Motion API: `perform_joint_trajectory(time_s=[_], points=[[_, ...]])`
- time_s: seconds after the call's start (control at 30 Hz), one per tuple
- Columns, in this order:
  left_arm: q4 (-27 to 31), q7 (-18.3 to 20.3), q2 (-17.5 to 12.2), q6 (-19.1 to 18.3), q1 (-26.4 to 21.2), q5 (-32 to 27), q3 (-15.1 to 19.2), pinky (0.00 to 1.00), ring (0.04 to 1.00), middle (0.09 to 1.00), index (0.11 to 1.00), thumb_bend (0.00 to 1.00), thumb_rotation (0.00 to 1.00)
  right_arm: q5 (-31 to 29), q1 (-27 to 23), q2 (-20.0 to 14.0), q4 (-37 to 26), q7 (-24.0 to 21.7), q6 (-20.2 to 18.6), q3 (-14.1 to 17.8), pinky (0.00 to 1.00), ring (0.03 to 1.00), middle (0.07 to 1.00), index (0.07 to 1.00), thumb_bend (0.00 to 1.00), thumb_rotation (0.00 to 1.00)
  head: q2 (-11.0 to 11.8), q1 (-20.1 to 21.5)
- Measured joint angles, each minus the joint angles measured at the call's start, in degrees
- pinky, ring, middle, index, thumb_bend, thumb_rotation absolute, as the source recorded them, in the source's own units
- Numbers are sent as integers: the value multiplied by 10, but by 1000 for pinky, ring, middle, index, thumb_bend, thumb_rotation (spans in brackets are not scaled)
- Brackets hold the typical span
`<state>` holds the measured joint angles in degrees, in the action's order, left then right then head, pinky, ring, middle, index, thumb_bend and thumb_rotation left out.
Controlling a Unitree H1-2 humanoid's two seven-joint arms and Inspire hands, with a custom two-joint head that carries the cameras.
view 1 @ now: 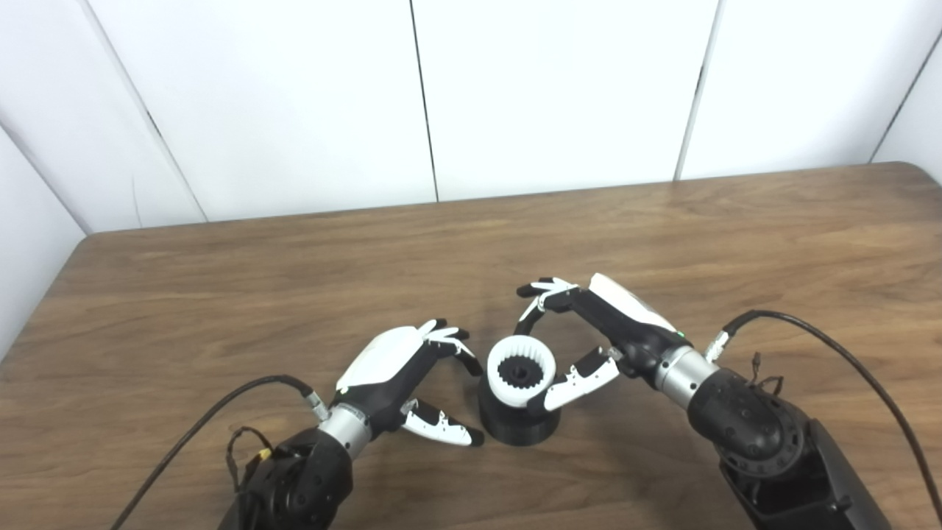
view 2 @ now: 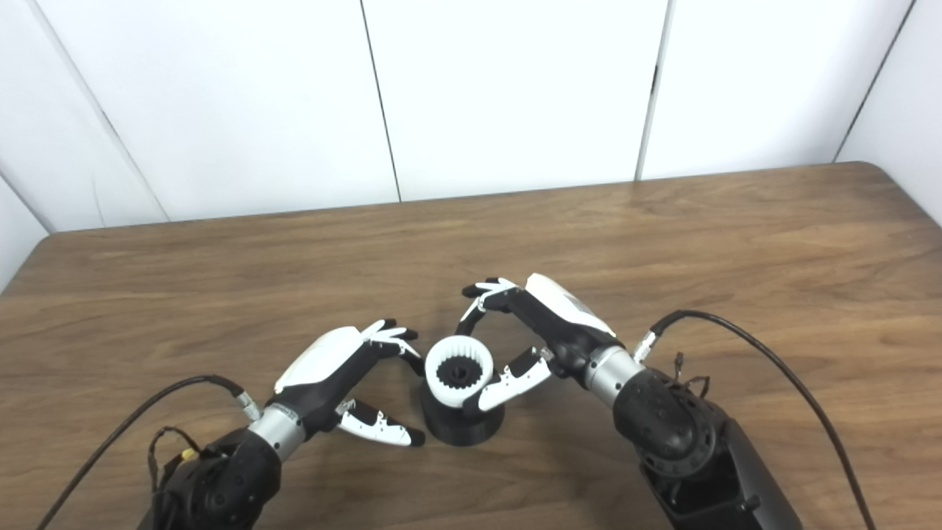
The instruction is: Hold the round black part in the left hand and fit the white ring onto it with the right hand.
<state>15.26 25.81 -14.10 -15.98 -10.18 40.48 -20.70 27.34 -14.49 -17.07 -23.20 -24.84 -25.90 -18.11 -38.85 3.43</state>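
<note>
On the wooden table [view 1: 662, 235] the round black part [view 1: 517, 425] stands between the two hands with the white ring [view 1: 521, 370] seated on top, the left hand [view 1: 401, 375] open just beside it and the right hand [view 1: 589, 331] pinching the ring's rim.

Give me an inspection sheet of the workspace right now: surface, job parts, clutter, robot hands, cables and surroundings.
Surface: brown wooden table, no spills or marks seen.
Job's things: round black part stands on the table; white ring sits on top of it, a dark toothed hub showing inside.
Clutter: nothing seen.
Robot hands: left robot hand beside the black part, fingers apart, holding nothing; right robot hand has fingers spread around the ring, thumb at its rim.
Cables: black cable loops from the left wrist; another black cable from the right wrist.
Surroundings: white wall panels behind the table.
</note>
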Motion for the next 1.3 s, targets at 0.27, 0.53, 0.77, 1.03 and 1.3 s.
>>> perform_joint_trajectory(time_s=[0.27, 0.53, 0.77, 1.03, 1.3], points=[[0, 2, 0, -2, 0, 0, 0, 916, 999, 917, 633, 906, 229, 1, 0, 0, 2, 1, 1, -5, 878, 966, 885, 491, 523, 161, -2, -2], [1, 2, 1, -3, 0, 0, 0, 921, 1000, 923, 639, 899, 231, 5, 0, 1, 3, 1, 1, -11, 880, 966, 885, 490, 523, 161, -3, -3], [2, 4, 1, -6, 0, 0, 0, 926, 1000, 926, 640, 901, 235, 3, 0, 1, 3, 1, 1, -10, 881, 969, 887, 491, 523, 160, -3, -3], [4, 5, 1, -9, 0, 0, 0, 916, 1000, 923, 637, 909, 243, 0, 0, -1, 3, 1, 1, -9, 876, 971, 891, 491, 523, 159, -7, -4], [7, 10, 1, -15, -1, 0, 0, 920, 1000, 927, 644, 906, 244, -3, 4, -2, 12, 1, 1, -7, 876, 976, 892, 491, 523, 159, -10, -6]])
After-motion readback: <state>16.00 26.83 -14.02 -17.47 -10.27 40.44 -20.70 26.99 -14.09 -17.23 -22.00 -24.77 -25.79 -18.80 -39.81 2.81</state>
